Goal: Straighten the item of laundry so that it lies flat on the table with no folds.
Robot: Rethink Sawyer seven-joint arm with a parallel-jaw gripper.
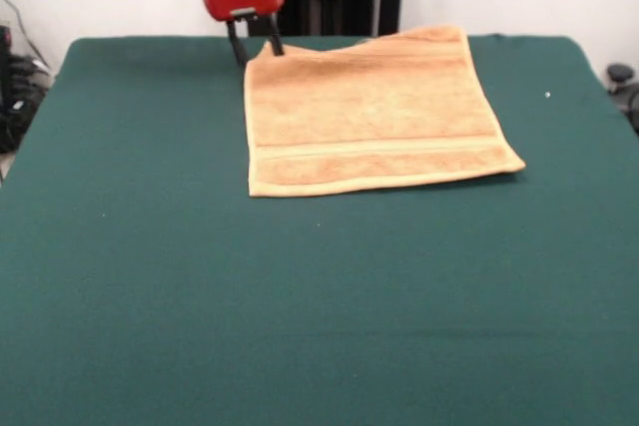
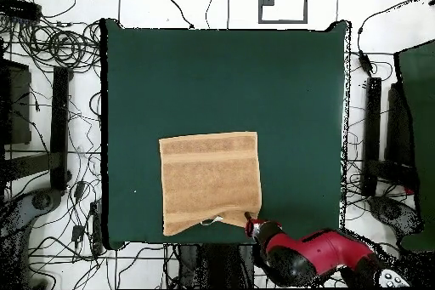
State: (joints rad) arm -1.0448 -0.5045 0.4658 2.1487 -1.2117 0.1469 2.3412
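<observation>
The table (image 1: 200,276), covered in dark green cloth, fills most of both views, and most of its surface is bare. The towel (image 1: 369,112), orange-tan and nearly square, lies on the half of the table nearer the robot; in the overhead view it sits toward the bottom edge of the table, slightly left of the middle, and its bottom edge reaches about to the table's edge there. Its sides run close to parallel with the table's sides, turned only a little, and it is so nearly square that no long axis stands out. One ribbed band crosses it near the edge farthest from the robot, running side to side across the table; in the front view this band lies along the near edge of the towel. Most of the towel lies flat, but the edge by the robot is uneven, and the corner at the gripper is drawn up into a small peak. A small white tag (image 2: 211,219) shows at that robot-side edge in the overhead view. The red and black arm (image 2: 319,255) reaches in from the robot's side, and the gripper (image 1: 256,46) has its two dark fingers (image 1: 236,47) standing astride the raised corner, wide open and not gripping the towel.
</observation>
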